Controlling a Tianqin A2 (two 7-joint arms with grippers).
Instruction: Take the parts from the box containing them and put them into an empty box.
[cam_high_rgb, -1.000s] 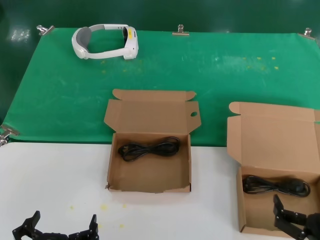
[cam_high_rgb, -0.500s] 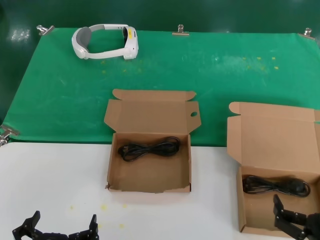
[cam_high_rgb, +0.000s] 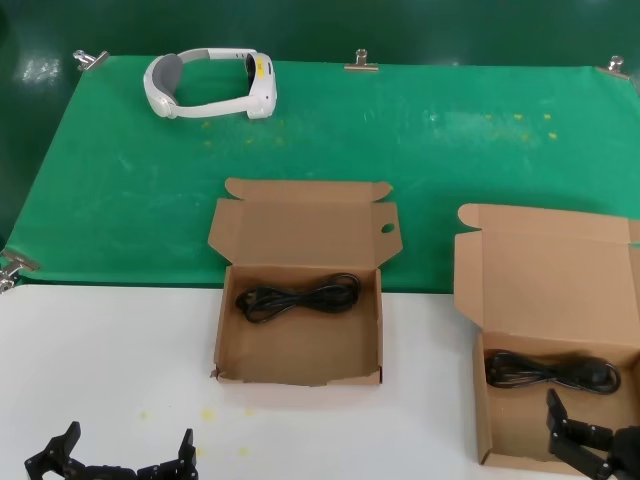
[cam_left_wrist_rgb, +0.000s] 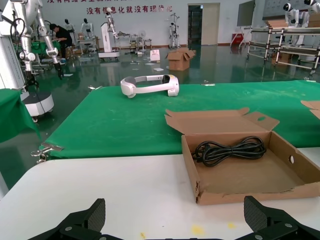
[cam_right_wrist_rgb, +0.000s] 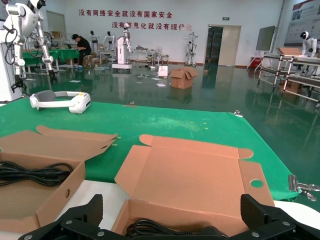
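Two brown boxes stand open. The middle box (cam_high_rgb: 300, 378), with a ragged front wall and a round hole in its lid flap, holds one black cable bundle (cam_high_rgb: 297, 297) (cam_left_wrist_rgb: 229, 150). The right box (cam_high_rgb: 550, 270) has a tall lid and a smooth front, and a second black cable (cam_high_rgb: 550, 372) (cam_right_wrist_rgb: 150, 229) lies along its back wall. My right gripper (cam_high_rgb: 612, 430) (cam_right_wrist_rgb: 174, 220) hangs open just over the right box's front part, short of that cable. Near the table's front left, my left gripper (cam_high_rgb: 125, 452) (cam_left_wrist_rgb: 175, 220) is open and holds nothing, short of the middle box (cam_left_wrist_rgb: 250, 192).
A white headset (cam_high_rgb: 210, 85) lies at the far left of the green mat (cam_high_rgb: 450, 140), which metal clips (cam_high_rgb: 361, 64) pin down. The boxes straddle the line between mat and white table (cam_high_rgb: 100, 360). About a hand's width separates the boxes.
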